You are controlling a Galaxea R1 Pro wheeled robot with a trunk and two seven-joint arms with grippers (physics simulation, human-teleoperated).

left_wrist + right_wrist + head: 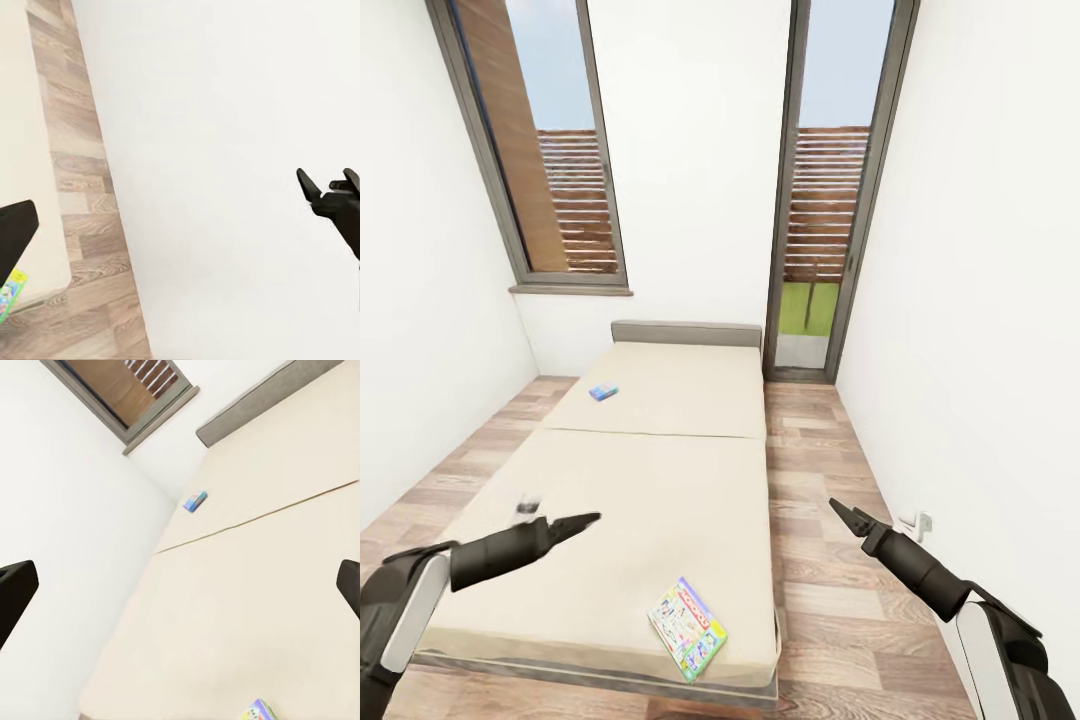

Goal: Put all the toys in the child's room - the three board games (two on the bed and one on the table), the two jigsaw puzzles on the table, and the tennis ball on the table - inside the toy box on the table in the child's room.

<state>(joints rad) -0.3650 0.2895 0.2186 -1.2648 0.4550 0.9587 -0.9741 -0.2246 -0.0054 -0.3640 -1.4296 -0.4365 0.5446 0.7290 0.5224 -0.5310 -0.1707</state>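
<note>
Both sets of jaws hold nothing: your left gripper (585, 520) hangs over the near half of the bed (610, 520) with its fingers drawn to a narrow point in the head view, but they are wide open, as the left wrist view shows one dark finger standing at its far edge; your right gripper (843, 512) hovers over the floor (810, 560) beside the bed, its two fingers wide open, seen more plainly in the right wrist view. Two games lie on the mattress. The Monopoly box (687, 627) sits flat near the bed's front right corner, below and between your two grippers, slightly closer to the left arm's side; its long axis runs on a diagonal toward the corner. The small blue game (603, 392) lies on the far section toward the headboard (686, 333), well apart from both arms and on your left side. I judge the Monopoly box the nearer pick: you would bring a gripper down and back toward you and turn the wrist across the box's short side. The toy box and table are elsewhere.
</note>
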